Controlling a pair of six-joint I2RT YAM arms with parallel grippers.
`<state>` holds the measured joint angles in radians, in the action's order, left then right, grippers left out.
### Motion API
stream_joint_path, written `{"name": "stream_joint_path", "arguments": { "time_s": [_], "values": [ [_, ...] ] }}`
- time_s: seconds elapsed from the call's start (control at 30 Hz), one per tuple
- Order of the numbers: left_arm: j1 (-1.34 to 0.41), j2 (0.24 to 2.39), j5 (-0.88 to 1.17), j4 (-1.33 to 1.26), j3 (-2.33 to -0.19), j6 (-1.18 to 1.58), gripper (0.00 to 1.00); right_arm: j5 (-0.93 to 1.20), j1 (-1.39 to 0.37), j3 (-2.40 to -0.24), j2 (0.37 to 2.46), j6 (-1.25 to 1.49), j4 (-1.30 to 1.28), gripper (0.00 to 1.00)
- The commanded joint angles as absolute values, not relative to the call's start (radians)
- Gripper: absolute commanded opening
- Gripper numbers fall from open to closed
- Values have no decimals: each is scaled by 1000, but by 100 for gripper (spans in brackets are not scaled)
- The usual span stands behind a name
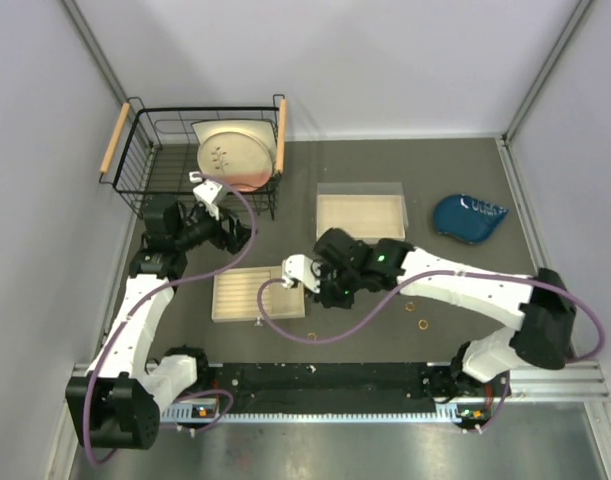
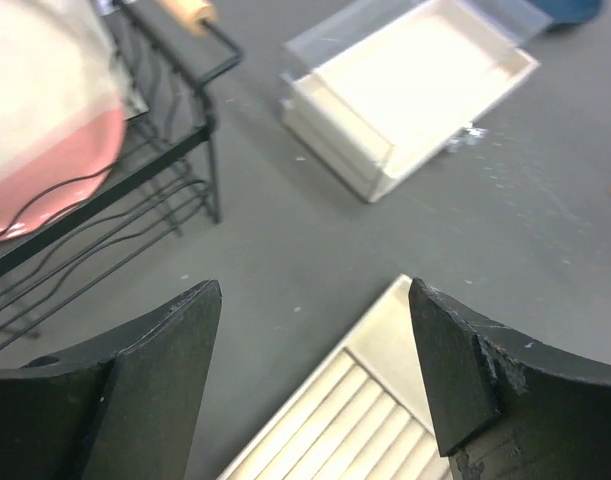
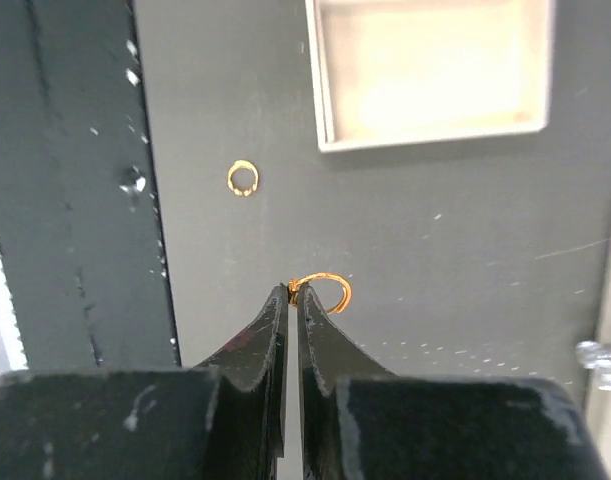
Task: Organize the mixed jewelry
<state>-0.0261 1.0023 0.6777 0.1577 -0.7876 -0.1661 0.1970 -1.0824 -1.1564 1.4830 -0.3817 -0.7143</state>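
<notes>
On the tabletop (image 1: pixel 465 280), no jewellery was seen in the ridged tray (image 1: pixel 247 295), so sorting was judged barely begun. The left gripper (image 2: pixel 315 370) was held wide open above the tray's corner. The right gripper (image 3: pixel 293 300) was closed on a thin gold ring (image 3: pixel 325 276), pinched at its edge. A second gold ring (image 3: pixel 232 180) was seen loose on the tabletop nearby.

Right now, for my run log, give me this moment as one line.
left gripper: open, empty | right gripper: shut on gold ring | second ring: loose on table
</notes>
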Motion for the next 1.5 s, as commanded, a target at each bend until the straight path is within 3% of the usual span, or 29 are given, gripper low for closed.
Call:
{"name": "stream_joint_path", "arguments": {
  "time_s": [0.0, 0.17, 0.4, 0.53, 0.57, 0.67, 0.9, 1.13, 1.47],
  "values": [
    [-20, 994, 951, 98, -818, -153, 81, 399, -1023, -1285, 1373, -468, -845, 0],
    [-28, 980, 1219, 40, -810, -138, 76, 696, -875, -1442, 1373, -474, -959, 0],
    [-129, 943, 1348, -40, -788, -245, 70, 909, -818, -1586, 1417, -471, -1022, 0],
    [-201, 957, 1310, -69, -801, -299, 72, 985, -818, -1670, 1476, -485, -1097, 0],
    [-237, 965, 1304, -92, -802, -296, 80, 991, -818, -1678, 1482, -486, -1101, 0],
    [-303, 979, 1296, -136, -798, -290, 82, 1022, -816, -1707, 1505, -483, -1117, 0],
    [-390, 994, 1302, -319, -773, -157, 78, 1049, -811, -1766, 1535, -472, -1140, 0],
    [-425, 1011, 1328, -328, -781, -132, 67, 1035, -807, -1781, 1552, -466, -1141, 0],
    [-454, 999, 1354, -318, -767, -110, 65, 1014, -792, -1796, 1563, -460, -1140, 0]
  ]
}}
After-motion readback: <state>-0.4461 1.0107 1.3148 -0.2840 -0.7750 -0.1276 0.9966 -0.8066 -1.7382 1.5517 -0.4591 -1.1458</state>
